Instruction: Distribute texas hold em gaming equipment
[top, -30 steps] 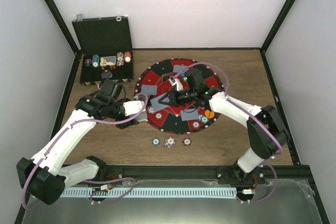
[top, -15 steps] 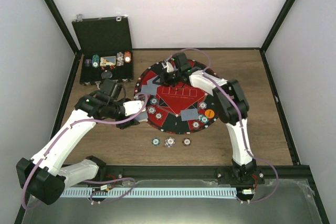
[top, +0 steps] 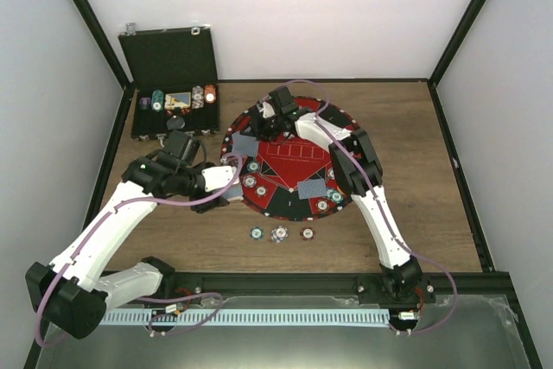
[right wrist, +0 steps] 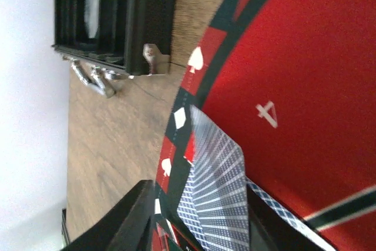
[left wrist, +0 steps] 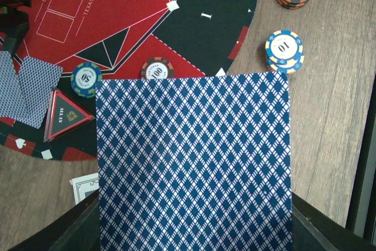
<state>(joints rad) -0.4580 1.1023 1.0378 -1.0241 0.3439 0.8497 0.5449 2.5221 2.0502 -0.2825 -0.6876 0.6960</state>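
Matt wooden table (top: 432,170); card (left wrist: 194,163) seemingly glossy paper.

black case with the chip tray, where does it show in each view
Top external: open black case at upper left, lid standing up.
Left wrist: not in it.
Right wrist: top left corner, silver clasp on its side.
Shared landmark: the round red-and-black mat, seen in all three views.

Table (top: 432,213): round mat (top: 298,157), black case (top: 171,84), 3 chips (top: 281,232), perhaps 1 card (left wrist: 85,189)
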